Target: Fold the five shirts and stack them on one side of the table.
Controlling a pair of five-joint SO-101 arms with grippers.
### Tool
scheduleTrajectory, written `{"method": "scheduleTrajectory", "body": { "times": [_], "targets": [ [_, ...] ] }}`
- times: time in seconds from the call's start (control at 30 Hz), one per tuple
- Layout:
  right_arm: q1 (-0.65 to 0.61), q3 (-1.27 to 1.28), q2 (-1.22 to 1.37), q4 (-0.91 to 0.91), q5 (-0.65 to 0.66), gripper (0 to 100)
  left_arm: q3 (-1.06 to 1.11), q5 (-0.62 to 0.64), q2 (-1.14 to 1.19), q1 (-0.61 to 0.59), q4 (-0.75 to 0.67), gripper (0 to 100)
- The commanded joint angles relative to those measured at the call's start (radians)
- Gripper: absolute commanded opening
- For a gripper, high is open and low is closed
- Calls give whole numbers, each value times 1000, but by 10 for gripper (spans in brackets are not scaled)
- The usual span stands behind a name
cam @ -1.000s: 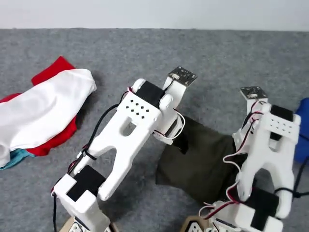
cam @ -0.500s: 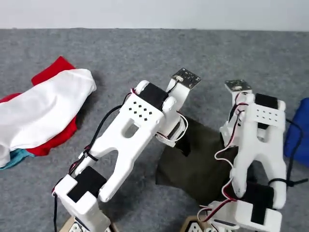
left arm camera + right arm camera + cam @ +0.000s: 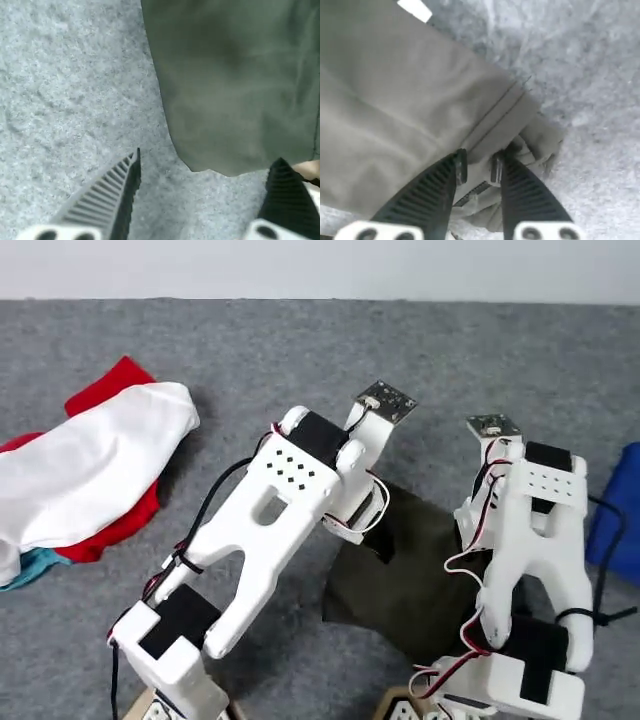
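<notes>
Shirts, five: white [image 3: 90, 465], red [image 3: 115, 380], teal [image 3: 30, 568], olive [image 3: 415, 570], blue [image 3: 615, 510]; left pincer [image 3: 208, 157] wide, right pincer [image 3: 478, 159] part open over the olive one.

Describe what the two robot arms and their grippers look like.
Both the left arm and the right arm have white plastic shells with black motor blocks, a grid of small holes on one link, and thin red, black and white wires. The left gripper and right gripper have black ribbed fingers on white bases.
</notes>
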Motion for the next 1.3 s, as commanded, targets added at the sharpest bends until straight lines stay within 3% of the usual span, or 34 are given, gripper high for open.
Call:
{"method": "scheduleTrajectory", "body": {
  "times": [0.0, 0.3, 0.47, 0.73, 0.87, 1.03, 1.27],
  "targets": [
    [15, -6, -4, -15, -3, 114, 2, -9, -43, 5, 17, 376],
    [79, -6, -4, -30, 3, 232, 5, -9, -43, 5, 17, 376],
    [82, -5, -4, -27, 34, 240, 70, -11, -51, 6, 17, 376],
    [87, 14, -4, -41, 35, 78, 82, -9, -52, 5, 17, 376],
    [87, 92, -4, -84, 35, 79, 84, -9, -52, 5, 17, 376],
    [82, 126, -4, -101, 51, 151, 84, -9, -52, 3, 17, 376],
    [85, 124, -4, -137, 72, 9, 84, -9, -52, 5, 17, 376]
  ]
}}
